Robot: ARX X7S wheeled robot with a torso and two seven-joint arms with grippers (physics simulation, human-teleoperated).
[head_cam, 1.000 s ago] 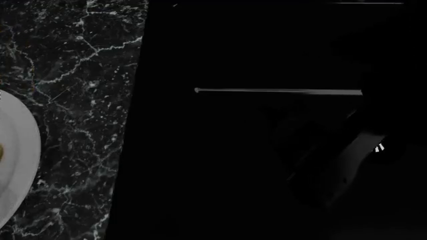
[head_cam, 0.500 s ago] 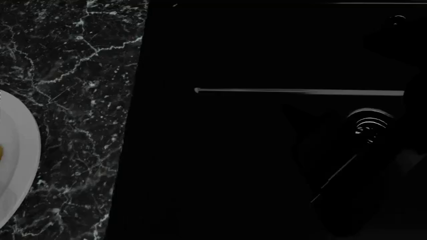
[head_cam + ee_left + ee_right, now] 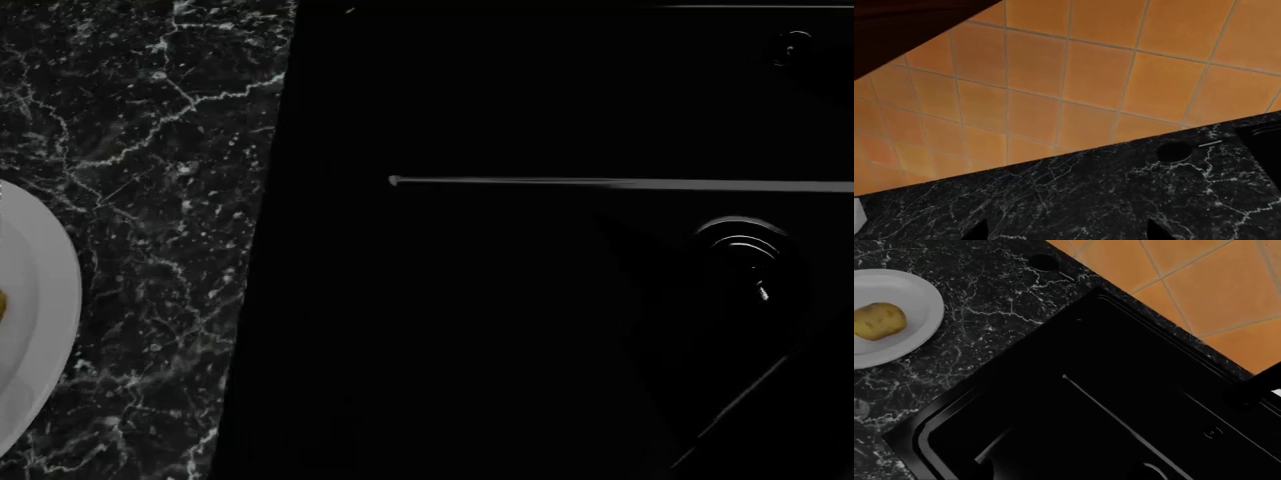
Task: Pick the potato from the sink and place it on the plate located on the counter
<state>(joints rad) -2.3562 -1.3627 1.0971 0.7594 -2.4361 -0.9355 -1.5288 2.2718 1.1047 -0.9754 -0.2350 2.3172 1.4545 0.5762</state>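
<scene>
The potato [image 3: 879, 321] lies on the white plate [image 3: 917, 292] on the black marble counter [image 3: 1001, 295], left of the sink [image 3: 1074, 415]. In the head view only the plate's right edge [image 3: 34, 300] shows, beside the sink [image 3: 467, 330] with its ridge line [image 3: 601, 183] and drain [image 3: 741, 245]. My left gripper [image 3: 1067, 235] is open over the counter [image 3: 1087, 200]; its two fingertips [image 3: 979, 233] stand wide apart with nothing between them. My right gripper looks down from high above the sink; its fingers are lost against the black basin.
An orange tiled wall [image 3: 1087, 90] rises behind the counter. A round hole [image 3: 1043, 261] sits in the counter by the sink's back corner. A dark fixture [image 3: 1254, 387] stands at the sink's far rim.
In the head view the right arm has drawn away to the right and partly out of the picture, uncovering the drain and the full ridge line. The plate has not moved.
</scene>
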